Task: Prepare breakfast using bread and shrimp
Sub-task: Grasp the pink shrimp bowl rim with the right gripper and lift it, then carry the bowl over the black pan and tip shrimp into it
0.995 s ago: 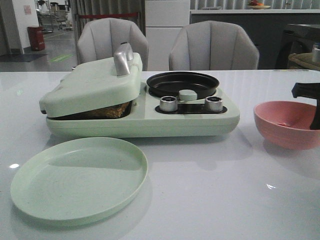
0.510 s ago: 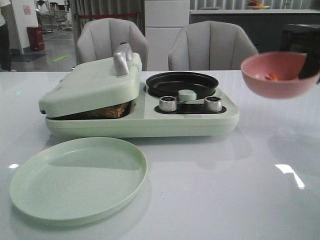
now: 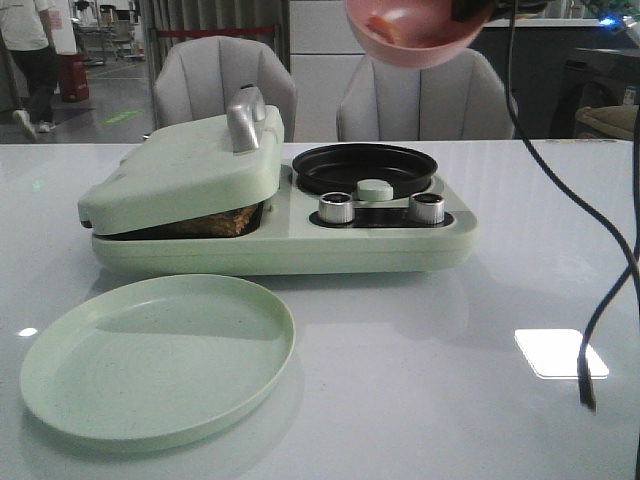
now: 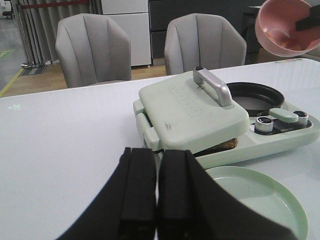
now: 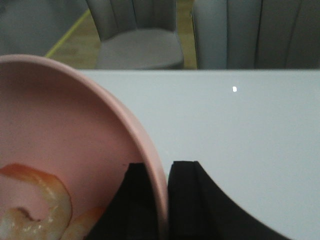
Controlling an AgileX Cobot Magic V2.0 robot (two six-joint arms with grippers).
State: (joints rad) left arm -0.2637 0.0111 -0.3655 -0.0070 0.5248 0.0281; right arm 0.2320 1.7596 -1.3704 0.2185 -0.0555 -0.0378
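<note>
- A round pink bowl is held in the air by the right gripper; its two black fingers are clamped on the bowl's rim, one inside the wall and one outside.
- Curled orange-pink and whitish shrimp are seen lying inside the bowl, just beside the inner finger.
- The left gripper is seen high over the white table, its fingers pressed together with nothing between them.
- Ahead of the left fingers, a pale green breakfast maker is set on the table, its lid with a silver handle tilted slightly open.
- A toasted brown bread slice is visible under that lid.
- A round black pan is set in the maker, below the raised bowl.
- A round pale green plate lies between the left fingers and the maker.
</note>
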